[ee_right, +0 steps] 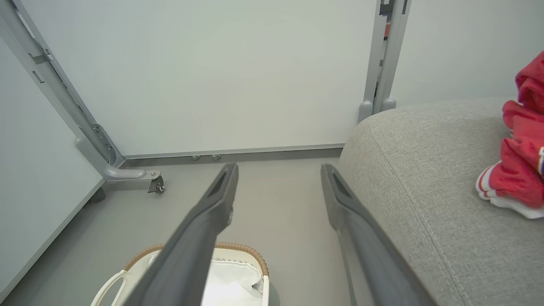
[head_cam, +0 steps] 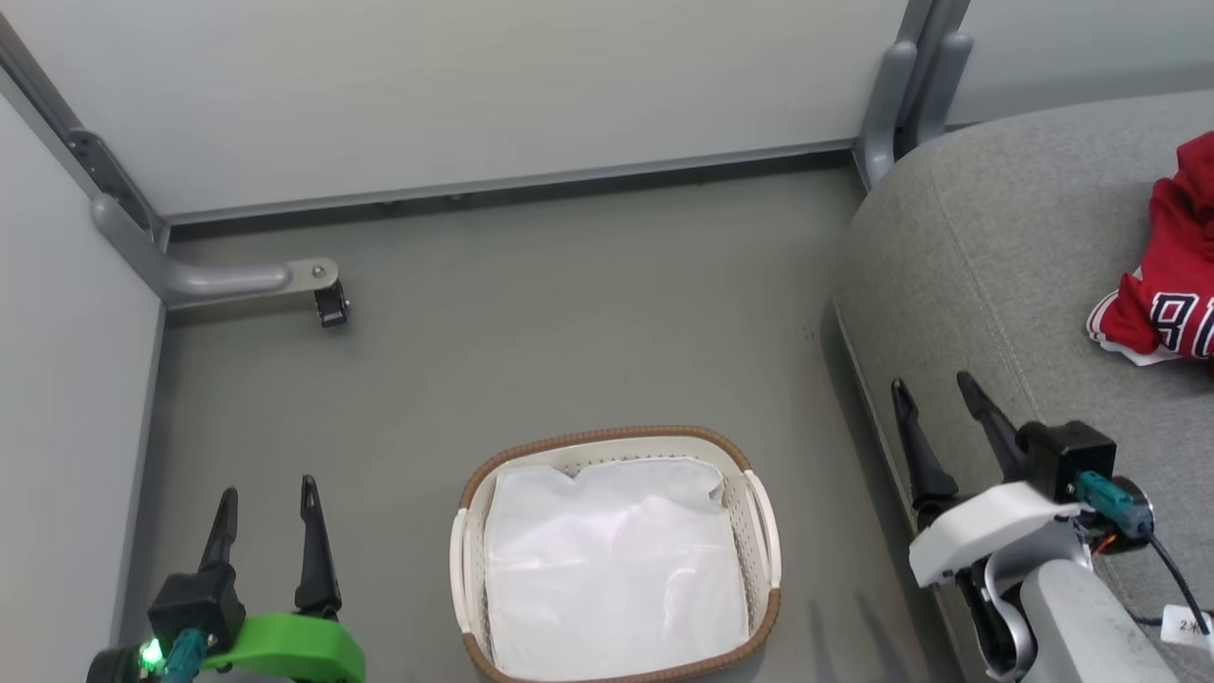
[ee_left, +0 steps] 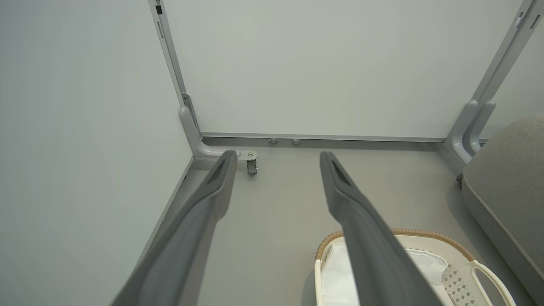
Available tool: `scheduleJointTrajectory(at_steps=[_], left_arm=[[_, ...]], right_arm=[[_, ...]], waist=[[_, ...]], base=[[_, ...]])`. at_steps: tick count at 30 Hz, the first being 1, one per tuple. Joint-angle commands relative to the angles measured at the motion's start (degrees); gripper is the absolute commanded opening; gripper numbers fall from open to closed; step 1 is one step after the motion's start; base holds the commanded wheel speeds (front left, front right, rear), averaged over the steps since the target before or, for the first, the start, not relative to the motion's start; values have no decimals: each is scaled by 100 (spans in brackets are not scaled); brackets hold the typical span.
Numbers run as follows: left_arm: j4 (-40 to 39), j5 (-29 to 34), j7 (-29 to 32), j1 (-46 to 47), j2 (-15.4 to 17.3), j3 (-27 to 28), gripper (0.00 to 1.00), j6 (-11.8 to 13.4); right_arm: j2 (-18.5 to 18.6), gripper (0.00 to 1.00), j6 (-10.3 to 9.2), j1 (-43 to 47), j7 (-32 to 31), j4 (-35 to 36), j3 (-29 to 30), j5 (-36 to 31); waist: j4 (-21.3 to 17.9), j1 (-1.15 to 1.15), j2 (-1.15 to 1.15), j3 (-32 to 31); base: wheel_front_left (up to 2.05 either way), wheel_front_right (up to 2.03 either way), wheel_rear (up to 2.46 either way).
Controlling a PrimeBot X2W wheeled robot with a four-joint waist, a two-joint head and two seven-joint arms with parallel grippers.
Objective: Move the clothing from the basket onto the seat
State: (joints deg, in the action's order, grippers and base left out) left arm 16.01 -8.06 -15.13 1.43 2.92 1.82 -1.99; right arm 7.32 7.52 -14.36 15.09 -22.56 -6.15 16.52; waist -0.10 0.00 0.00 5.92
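Partly cut off by the head view's right edge, the red jersey (head_cam: 1165,275) lies crumpled on the grey seat (head_cam: 986,247), and only part of its block lettering can be read. The basket (head_cam: 607,438) stands on the floor (head_cam: 569,323) at bottom centre, its near rim meeting the frame's lower edge. The left gripper (head_cam: 268,488) hovers at lower left beside a pale wall panel (head_cam: 66,379), jaws spread apart. The right gripper (head_cam: 931,381) hangs over the seat's left edge, jaws also spread, well apart from the jersey. Open grey floor lies between the basket, the seat and the back panel. A small caster (head_cam: 332,305) stands near the far left corner. Inside the basket, a plain white liner (head_cam: 616,560) covers the bottom.
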Motion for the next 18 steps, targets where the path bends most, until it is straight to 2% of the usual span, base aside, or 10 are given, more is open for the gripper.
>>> scheduleJointTrajectory(at_steps=[1, 10, 11, 15, 18], left_arm=[[-19, -108, -3, -165, 2, 27, 100, -41], [-57, -359, -2, -500, 2, -54, 100, -161], [-46, -353, 1, -424, -2, -51, 0, -156], [171, -395, 23, -424, -36, -39, 0, -156], [188, -713, 135, -358, -34, 10, 0, -173]], right_arm=[[-2, 100, -6, 136, 10, -21, 6, -23], [-70, 100, -6, 485, 10, -3, -29, 15], [-91, 0, 0, 435, -1, -7, -23, 10], [-152, 0, 1, 546, -20, -176, -24, 55], [-164, 0, 1, 543, -118, -147, 42, 356]], waist=[[-12, 0, 0, -181], [-11, 0, 0, -395], [-10, 0, 0, -392], [-11, 0, 0, -397], [-11, 0, 0, -402]], base=[[0, 0, 0], [0, 0, 0], [0, 0, 0], [0, 0, 0], [0, 0, 0]])
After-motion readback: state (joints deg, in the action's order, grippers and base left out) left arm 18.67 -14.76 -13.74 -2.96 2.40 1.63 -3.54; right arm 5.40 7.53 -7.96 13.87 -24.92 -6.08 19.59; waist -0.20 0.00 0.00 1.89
